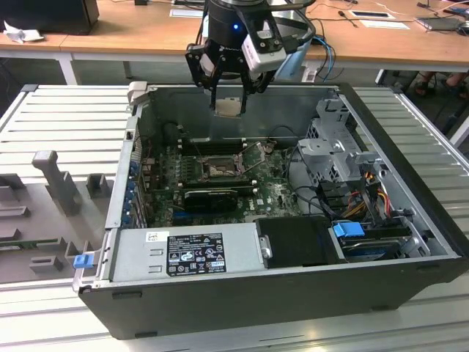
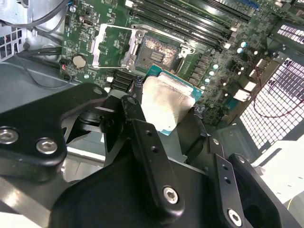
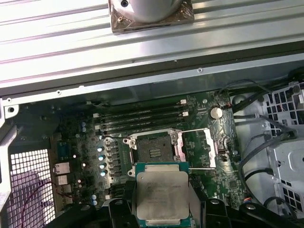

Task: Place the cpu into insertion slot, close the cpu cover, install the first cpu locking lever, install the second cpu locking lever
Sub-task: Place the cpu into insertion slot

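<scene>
The end effector (image 1: 229, 101) hangs above the open computer case (image 1: 220, 308), its two black fingers (image 2: 135, 114) clamped on opposite edges of the cpu (image 1: 229, 107). The chip is held flat in the air, metal top toward the wrist cameras (image 3: 162, 194), well clear of the board below.

To my eye the cpu is light, thin and stiff. It won't bend, but its smooth lid looks slippery and the underside contacts are surely delicate. The narrow edges are the only sensible place to take it, which is where the fingers have it. A tilt or a slide in the grip would be the worry.

Beneath it the insertion slot (image 3: 152, 148) lies bare, its dark centre exposed. The cpu cover (image 3: 180, 145) is swung open and lies just beside the slot, so nothing sits over the opening. A thin wire rod (image 3: 194, 130), likely one of the locking levers, lies along the edge of the open cover.

Close around the slot are the long black memory slots (image 3: 142, 118) and a row of small capacitors (image 3: 100, 159). A coin battery (image 3: 216, 112) sits beyond the cover. Loose dark cables (image 3: 256, 142) trail toward the grey drive cage (image 1: 330, 139), near the socket but not across it. A black ridged heatsink bar (image 1: 209, 196) lies on the slot's near side in the exterior view. The case rests on a ribbed metal table (image 1: 58, 117).
</scene>
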Robot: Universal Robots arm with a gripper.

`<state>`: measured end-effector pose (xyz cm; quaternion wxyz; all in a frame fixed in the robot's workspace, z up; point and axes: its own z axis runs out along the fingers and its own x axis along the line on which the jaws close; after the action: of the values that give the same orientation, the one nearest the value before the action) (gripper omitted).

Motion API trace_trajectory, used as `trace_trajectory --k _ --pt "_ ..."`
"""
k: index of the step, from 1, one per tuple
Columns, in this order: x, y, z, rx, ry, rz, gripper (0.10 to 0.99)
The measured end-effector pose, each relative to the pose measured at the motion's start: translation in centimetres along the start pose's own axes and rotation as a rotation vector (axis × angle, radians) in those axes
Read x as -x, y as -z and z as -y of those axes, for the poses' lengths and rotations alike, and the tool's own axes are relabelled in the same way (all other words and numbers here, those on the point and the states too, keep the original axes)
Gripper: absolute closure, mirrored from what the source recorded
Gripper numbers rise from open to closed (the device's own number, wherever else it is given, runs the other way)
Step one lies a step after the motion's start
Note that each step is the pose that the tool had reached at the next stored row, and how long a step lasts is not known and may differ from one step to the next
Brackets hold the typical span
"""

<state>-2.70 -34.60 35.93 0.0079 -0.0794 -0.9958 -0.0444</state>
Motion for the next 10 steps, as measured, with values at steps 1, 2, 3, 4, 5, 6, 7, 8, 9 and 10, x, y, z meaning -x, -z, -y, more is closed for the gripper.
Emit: trace_trajectory --k 1,2,3,4,5,6,7,8,9,10 --pt "0.00 0.00 0.00 0.000 -0.003 0.0002 0.553" --pt "0.00 0.00 0.00 0.000 -0.005 0.0005 0.553" --pt "0.00 0.00 0.00 0.000 -0.008 0.0007 0.553" --pt "0.00 0.00 0.00 0.000 -0.010 0.0008 0.553" --pt "0.00 0.00 0.00 0.000 -0.011 0.0010 0.553" --pt "0.00 0.00 0.00 0.000 -0.013 0.0012 0.553" --pt "0.00 0.00 0.00 0.000 -0.016 0.0014 0.553" --pt "0.00 0.00 0.00 0.000 -0.018 0.0015 0.553" --pt "0.00 0.00 0.00 0.000 -0.020 0.0018 0.553" --pt "0.00 0.00 0.00 0.000 -0.022 0.0019 0.553"
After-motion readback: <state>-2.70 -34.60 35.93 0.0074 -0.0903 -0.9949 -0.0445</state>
